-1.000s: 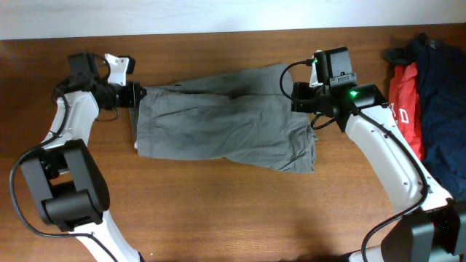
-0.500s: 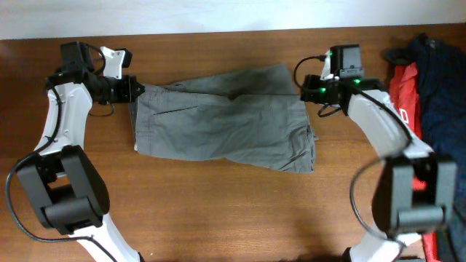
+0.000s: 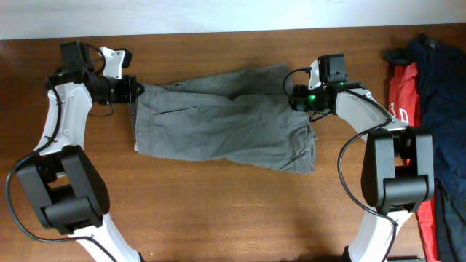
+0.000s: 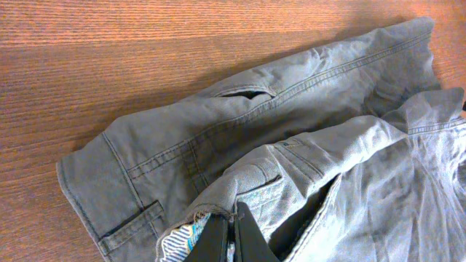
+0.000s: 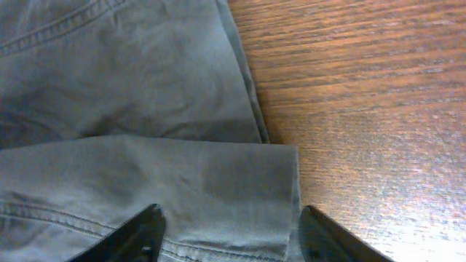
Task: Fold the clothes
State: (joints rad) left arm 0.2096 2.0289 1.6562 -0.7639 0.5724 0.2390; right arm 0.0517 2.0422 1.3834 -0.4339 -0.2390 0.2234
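The clothes, a pair of grey-olive shorts (image 3: 226, 124), lie spread across the middle of the wooden table, waistband to the left and legs to the right. My left gripper (image 3: 136, 89) is shut on the waistband edge; in the left wrist view its jaws (image 4: 233, 218) pinch the fabric beside a striped inner lining (image 4: 182, 239). My right gripper (image 3: 293, 98) stands open at the upper right leg hem. In the right wrist view its fingers (image 5: 142, 236) straddle the hem corner of the shorts (image 5: 218, 189), with bare wood to the right.
A red garment (image 3: 404, 102) and navy-blue garments (image 3: 439, 80) are piled at the table's right edge, close behind the right arm. The table's far edge (image 3: 218, 33) meets a white wall just beyond the shorts.
The right gripper has come down to the hem, its wrist turned. The left gripper drew slightly up with the waistband, then stayed still.
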